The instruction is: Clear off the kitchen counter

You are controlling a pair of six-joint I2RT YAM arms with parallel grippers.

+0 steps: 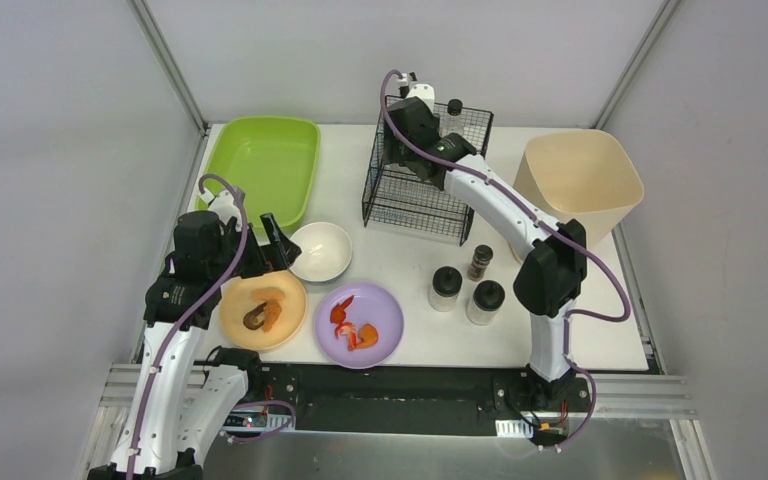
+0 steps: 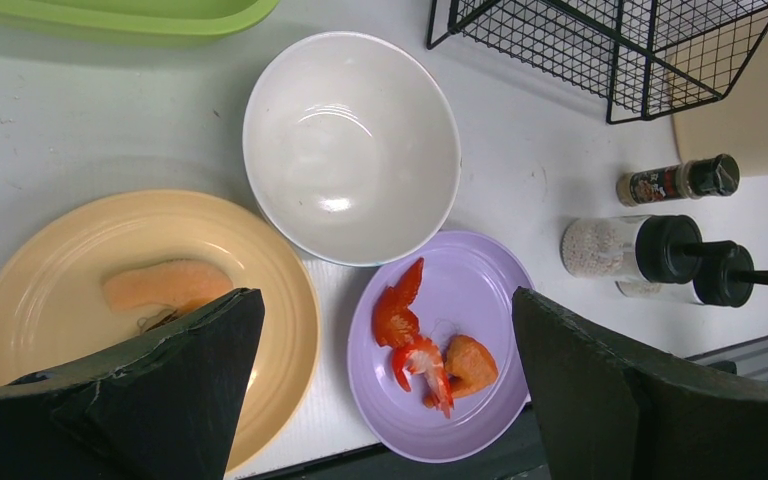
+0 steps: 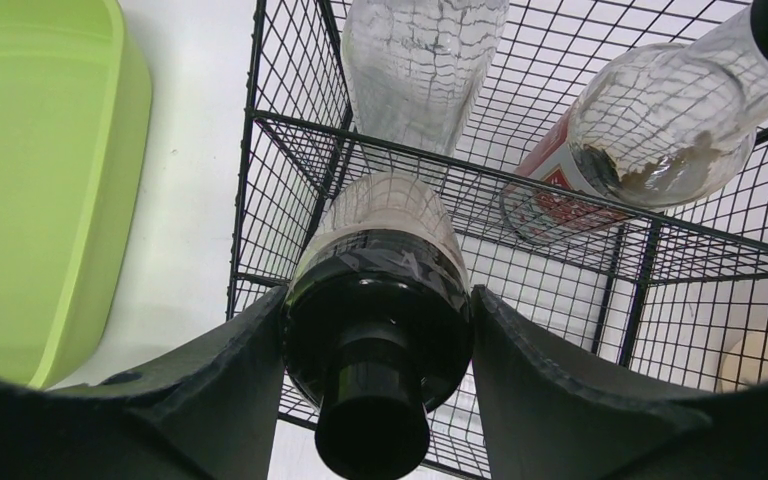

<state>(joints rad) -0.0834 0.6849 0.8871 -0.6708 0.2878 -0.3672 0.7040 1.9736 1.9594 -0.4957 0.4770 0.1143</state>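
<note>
Right gripper (image 3: 378, 335) clamps black-capped shaker (image 3: 385, 250); left gripper (image 2: 382, 305) wide open

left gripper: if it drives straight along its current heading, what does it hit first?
Probably the empty white bowl: the open left gripper points at its near rim. Depth is unclear; pitched steeper, it would meet the purple plate first.

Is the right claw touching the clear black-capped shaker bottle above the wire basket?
Touching. Right wrist view: fingers of the right claw press both sides of the clear black-capped shaker bottle.
</note>
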